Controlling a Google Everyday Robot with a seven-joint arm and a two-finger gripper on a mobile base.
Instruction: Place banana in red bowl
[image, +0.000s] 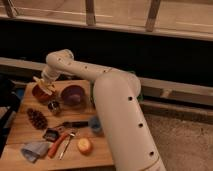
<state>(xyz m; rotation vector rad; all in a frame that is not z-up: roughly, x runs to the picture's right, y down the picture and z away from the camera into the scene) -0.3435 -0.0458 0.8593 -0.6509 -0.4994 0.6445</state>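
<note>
The red bowl (40, 95) stands at the back left of the wooden table (20, 131). My gripper (46, 86) hangs right over the bowl, at its right rim. It is letting go of the pale yellow banana (43, 83), which sticks out to the left just above the bowl. The arm reaches in from the lower right and hides the table's right side.
A purple bowl (73, 95) stands right of the red bowl, with a small can (54, 106) in front. Nearer lie a dark cone-like cluster (36, 119), a black-handled tool (70, 125), a blue cup (95, 124), an orange-red stick (56, 146), a round orange fruit (84, 145) and a blue cloth (32, 150).
</note>
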